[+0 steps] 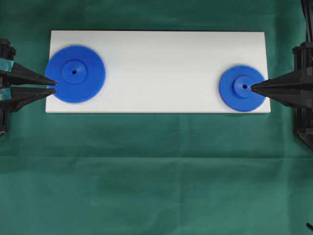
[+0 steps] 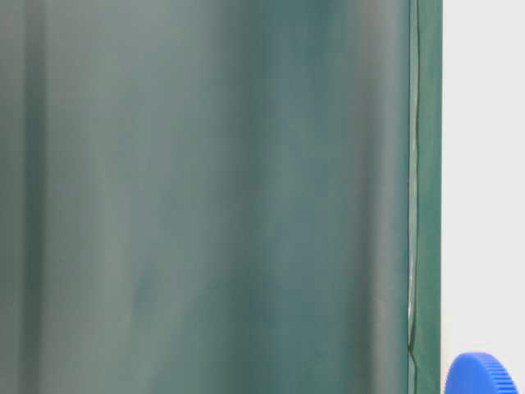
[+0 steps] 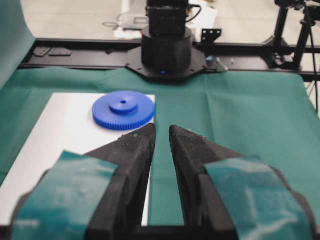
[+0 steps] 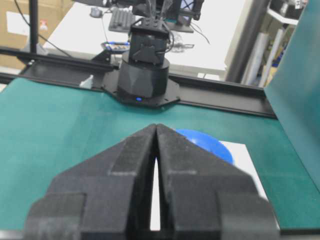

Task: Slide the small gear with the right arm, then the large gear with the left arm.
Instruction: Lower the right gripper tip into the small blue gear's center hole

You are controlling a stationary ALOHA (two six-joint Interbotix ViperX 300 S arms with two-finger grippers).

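Observation:
The large gear (image 1: 76, 73) lies flat at the left end of the white board (image 1: 161, 68). The small gear (image 1: 243, 88) lies at the right end. My left gripper (image 1: 55, 84), with teal patches, points at the large gear's left rim, open by a narrow gap and holding nothing. My right gripper (image 1: 252, 88) is shut, and its tip appears over the small gear's hub. It is well above the table. Beyond my left gripper (image 3: 162, 127) the small gear (image 3: 123, 110) sits untouched. Past my right gripper (image 4: 157, 126) the large gear (image 4: 207, 142) is partly hidden by the fingers.
Green cloth (image 1: 156, 176) covers the table around the board. A green curtain (image 2: 205, 197) hangs behind it. The arm bases (image 3: 167, 50) (image 4: 145, 75) stand on black rails at either end. A blue gear rim (image 2: 482, 373) shows at table level; I cannot tell which gear it is.

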